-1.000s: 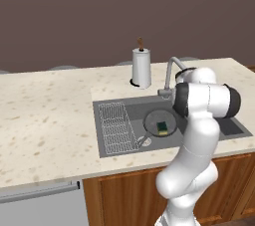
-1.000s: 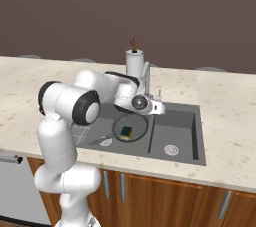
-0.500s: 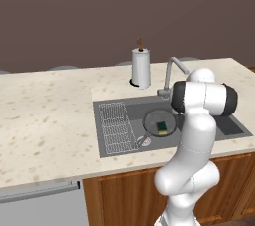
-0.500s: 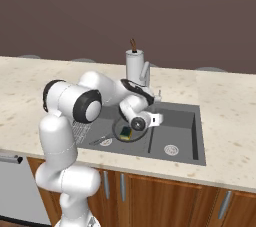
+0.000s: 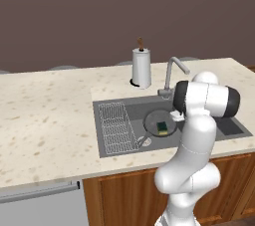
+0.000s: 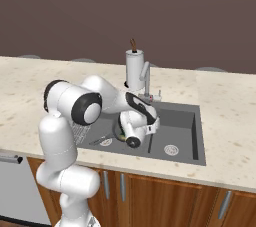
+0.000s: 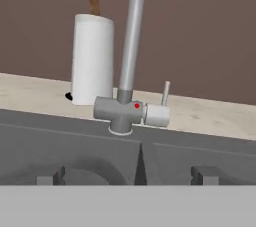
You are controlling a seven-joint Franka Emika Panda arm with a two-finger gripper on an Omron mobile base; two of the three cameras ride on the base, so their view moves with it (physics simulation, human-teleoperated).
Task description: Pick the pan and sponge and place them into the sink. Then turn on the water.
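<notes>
The dark pan [image 5: 159, 122] lies in the left part of the sink [image 5: 219, 126], with the yellow-and-green sponge [image 5: 163, 127] resting inside it. In the right base view my hand hangs low over the sink [image 6: 181, 125] and covers most of the pan. The hand view looks level at the faucet [image 7: 121, 113], whose thin lever [image 7: 165, 93] stands upright at its right side. My gripper [image 7: 127, 176] is open, its fingertips [image 7: 50, 176] set wide apart with nothing between them, a short way in front of the faucet base. No water is running.
A white paper towel roll [image 5: 141, 68] stands on the counter just left of the faucet [image 5: 172, 73]. A ribbed wire rack [image 5: 115, 125] fills the sink's left section. A round drain [image 6: 171, 149] sits in the right basin.
My hand has dropped lower into the sink, over the pan, and turned toward the faucet. The jaws stayed open. Pan and sponge have not moved.
</notes>
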